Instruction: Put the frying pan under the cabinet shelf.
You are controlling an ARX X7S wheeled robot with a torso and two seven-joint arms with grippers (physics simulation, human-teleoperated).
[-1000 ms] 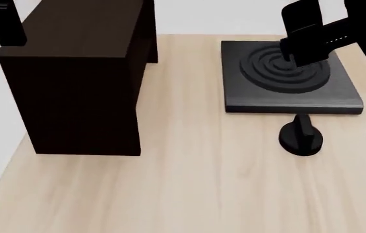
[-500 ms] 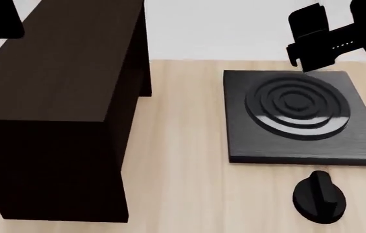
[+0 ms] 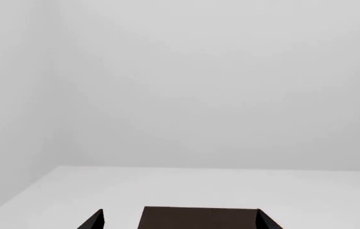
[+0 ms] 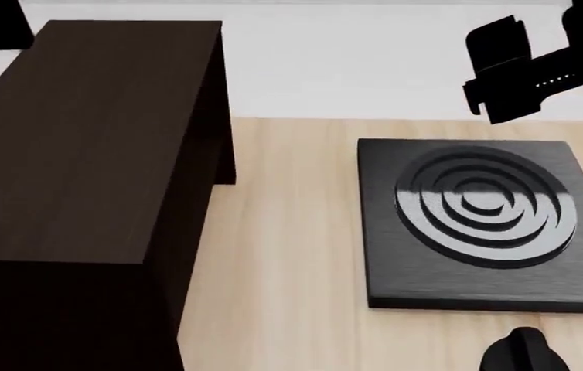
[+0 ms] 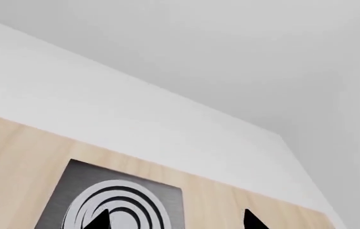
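The cabinet shelf (image 4: pixel 85 162), a big dark brown wooden box, stands on the left of the table. The stove's knob (image 4: pixel 523 352) shows only as a glossy black shape cut off by the head view's bottom edge, in front of the stove plate. My right gripper (image 5: pixel 174 222) is open and hangs high over the stove plate's far side, holding nothing. My left gripper (image 3: pixel 181 222) is open too, above the cabinet shelf (image 3: pixel 199 218), with its fingertips (image 3: pixel 96 220) wide apart. The right arm (image 4: pixel 508 69) sits at the upper right, far from the knob.
A square black stove plate (image 4: pixel 384 232) with raised concentric rings lies on the right of the light wooden table (image 4: pixel 281 270); it also shows in the right wrist view as stove plate (image 5: pixel 71 191). A white floor and wall lie beyond the table's far edge.
The head view has tilted up and closed in: cabinet and stove plate slid down and grew, and the stove's knob dropped to the bottom edge. The right arm stayed nearly still in the view.
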